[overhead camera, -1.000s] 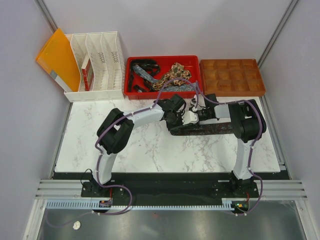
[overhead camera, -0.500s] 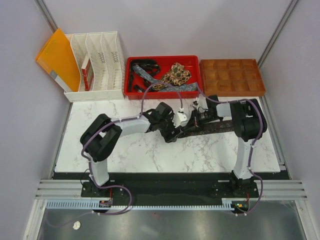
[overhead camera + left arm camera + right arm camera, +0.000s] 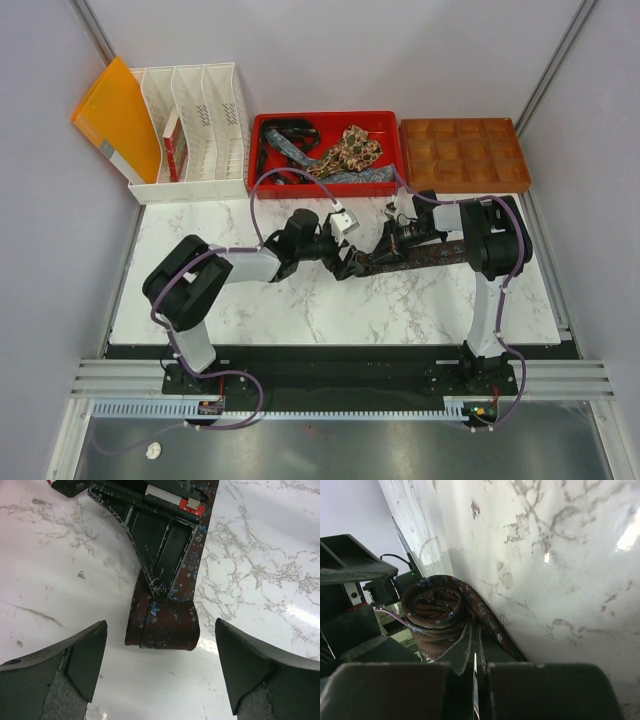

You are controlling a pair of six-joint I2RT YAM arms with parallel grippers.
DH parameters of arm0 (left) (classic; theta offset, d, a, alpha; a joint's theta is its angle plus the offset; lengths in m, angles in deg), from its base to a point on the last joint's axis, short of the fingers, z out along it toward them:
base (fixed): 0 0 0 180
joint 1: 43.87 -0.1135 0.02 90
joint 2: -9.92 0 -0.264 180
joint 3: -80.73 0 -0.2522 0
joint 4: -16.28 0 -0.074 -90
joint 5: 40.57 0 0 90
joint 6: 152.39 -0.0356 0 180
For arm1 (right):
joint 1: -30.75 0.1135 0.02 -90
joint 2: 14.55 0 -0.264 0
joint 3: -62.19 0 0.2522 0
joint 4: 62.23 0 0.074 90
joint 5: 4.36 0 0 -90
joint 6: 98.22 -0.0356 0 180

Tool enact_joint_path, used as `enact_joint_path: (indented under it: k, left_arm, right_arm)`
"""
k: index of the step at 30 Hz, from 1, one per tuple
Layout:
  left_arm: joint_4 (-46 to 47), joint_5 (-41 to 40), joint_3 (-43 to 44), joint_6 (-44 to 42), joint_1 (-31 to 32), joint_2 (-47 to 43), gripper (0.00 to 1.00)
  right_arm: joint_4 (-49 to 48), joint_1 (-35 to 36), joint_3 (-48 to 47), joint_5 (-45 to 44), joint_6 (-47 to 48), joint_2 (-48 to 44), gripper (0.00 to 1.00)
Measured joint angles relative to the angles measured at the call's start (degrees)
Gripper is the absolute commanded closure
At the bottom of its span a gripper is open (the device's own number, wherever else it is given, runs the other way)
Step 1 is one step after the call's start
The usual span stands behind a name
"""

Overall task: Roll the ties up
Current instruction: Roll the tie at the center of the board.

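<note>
As my left jaws gape and my right jaws clamp the dark tie [image 3: 375, 265] on the marble worktop [image 3: 300, 310], the red bin [image 3: 326, 117] at twelve o'clock holds ties [image 3: 350, 150].

Seen from above, the light is bright and even, and the pale worktop [image 3: 223, 310] carries only soft, short shadows under my arms. In my left wrist view a white patch of glare sits on the marble near the right edge. My left gripper [image 3: 160, 630] stands dark and slightly out of focus along the bottom. In my right wrist view glare burns the upper right corner, the rolled tie [image 3: 437, 610] lies in dim shade, and my right gripper [image 3: 475, 667] is a black blur close to the lens.
</note>
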Motion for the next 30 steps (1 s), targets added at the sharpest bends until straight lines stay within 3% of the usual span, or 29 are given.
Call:
enact_joint_path:
  k: [4, 13, 16, 20, 24, 26, 28, 30]
  left_arm:
    - [3.72, 0.87, 0.79, 0.92, 0.79, 2.38, 0.09]
    - [0.15, 0.48, 4.83, 0.66, 2.1, 6.38, 0.56]
    - [-3.32, 0.59, 6.47, 0.02, 2.14, 6.54, 0.68]
    - [-8.13, 1.2, 9.51, -1.16, 2.25, 7.43, 0.68]
    - [-11.69, 2.21, 11.63, -2.25, 2.23, 8.11, 0.5]
    - [-12.48, 2.47, 11.8, -2.47, 2.23, 8.15, 0.48]
    - [-13.7, 2.58, 12.13, -2.62, 2.25, 8.66, 0.52]
    - [-14.27, 2.51, 12.52, -2.64, 2.23, 9.16, 0.64]
  right_arm:
    - [0.0, -0.02, 0.0, 0.11, 0.04, 0.02, 1.0]
    - [0.02, -0.26, 0.0, 0.83, 0.02, 0.39, 1.0]
    - [0.0, -0.33, 0.0, 1.07, -0.07, 0.57, 0.97]
    - [-0.07, -0.33, -0.02, 1.7, -0.59, 0.96, 0.92]
    - [-0.22, -0.37, -0.02, 1.86, -0.61, 1.05, 0.94]
    - [-0.22, -0.37, -0.02, 1.88, -0.61, 1.05, 0.95]
    - [-0.24, -0.37, -0.02, 1.88, -0.61, 1.05, 0.96]
    - [-0.24, -0.37, -0.02, 1.86, -0.61, 1.05, 0.96]
